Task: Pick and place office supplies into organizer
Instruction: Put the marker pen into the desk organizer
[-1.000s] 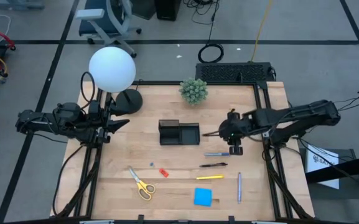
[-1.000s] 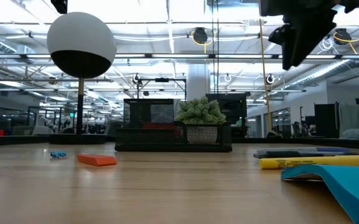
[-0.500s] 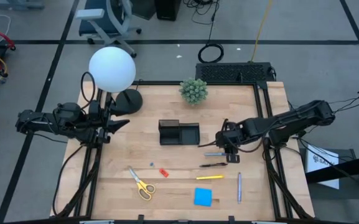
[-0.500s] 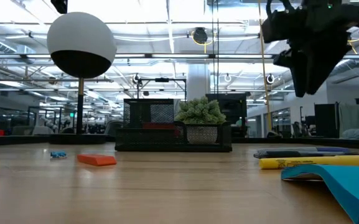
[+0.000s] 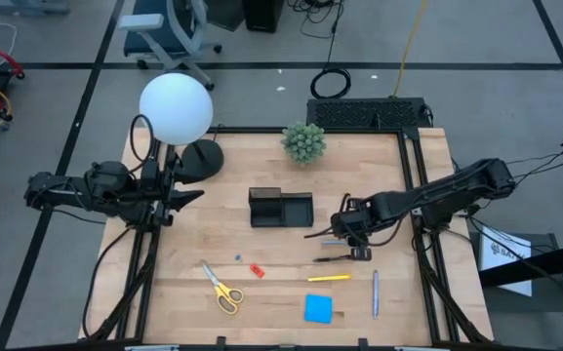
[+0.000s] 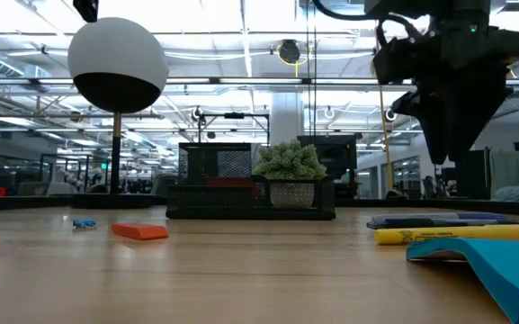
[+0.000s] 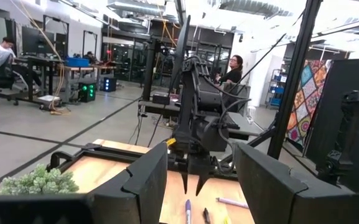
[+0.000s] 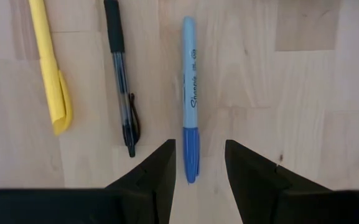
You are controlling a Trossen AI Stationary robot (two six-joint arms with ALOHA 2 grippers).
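- Partly hidden under the right tool (image 5: 338, 240), whose fingers stand apart, lies the blue-capped marker (image 8: 190, 127).
- Left tool (image 5: 185, 196): parted, holding nothing.
- Low black compartment organizer (image 5: 281, 209): contents unclear.

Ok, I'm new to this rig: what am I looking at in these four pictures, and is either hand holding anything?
Two dark robot arms work at a wooden table. The high view looks straight down; the low view looks level across the tabletop; each wrist view looks out past that arm's own fingers.

The right hand hangs open above a blue marker, fingers either side of its capped end, holding nothing. Next to that marker lie a black pen and a yellow highlighter. The left hand waits at the table's left edge, open and empty.

Also on the table: the black organizer, yellow-handled scissors, a blue sticky-note pad, a purple pen, small red and blue pieces, a green plant and a white globe lamp.
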